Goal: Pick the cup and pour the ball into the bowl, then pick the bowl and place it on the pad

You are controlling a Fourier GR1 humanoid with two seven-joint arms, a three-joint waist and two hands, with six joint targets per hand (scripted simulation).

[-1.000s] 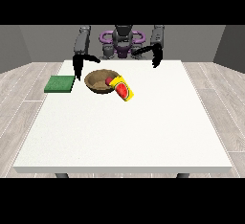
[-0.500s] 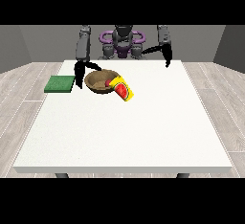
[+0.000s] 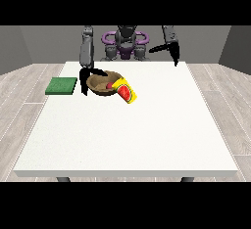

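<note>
Brown bowl [image 3: 101, 85] w/ red ball [image 3: 109, 85] inside, yellow cup [image 3: 126, 91] tipped against its rim, view-left hand [image 3: 88, 78] open at bowl's side, view-right hand [image 3: 169, 50] open & raised, green pad [image 3: 62, 85] near on white surface [image 3: 127, 135].

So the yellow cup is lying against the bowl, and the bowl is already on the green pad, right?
Not quite. The front view shows the yellow cup lying against the bowl, but the bowl sits on the white table, beside the green pad, not on it.

just one camera here, sitting across the table [image 3: 122, 140], facing the robot [image 3: 125, 39] (small, up top); angled down, fairly far
</note>
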